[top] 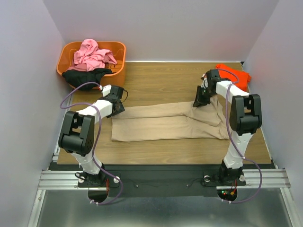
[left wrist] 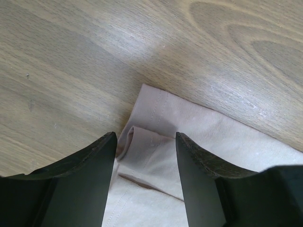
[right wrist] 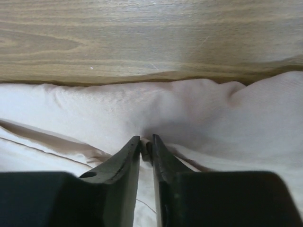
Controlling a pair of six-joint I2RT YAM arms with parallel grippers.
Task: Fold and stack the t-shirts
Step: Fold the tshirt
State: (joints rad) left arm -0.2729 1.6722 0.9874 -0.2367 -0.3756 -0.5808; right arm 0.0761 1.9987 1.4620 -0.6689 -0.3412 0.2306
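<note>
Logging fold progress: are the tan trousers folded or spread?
Partly folded: the tan trousers lie as a long narrow band with layered edges.

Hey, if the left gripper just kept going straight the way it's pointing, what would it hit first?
Most likely the folded corner of the tan trousers, which sits right between the open fingers of the left gripper in its wrist view, with the wooden table under it. How far off is unclear.

Bare table (top: 161, 80) lies open between the orange basket (top: 122, 59) at far left and the orange-red t-shirt (top: 235, 75) at far right, beyond the spread tan trousers (top: 161, 126).
</note>
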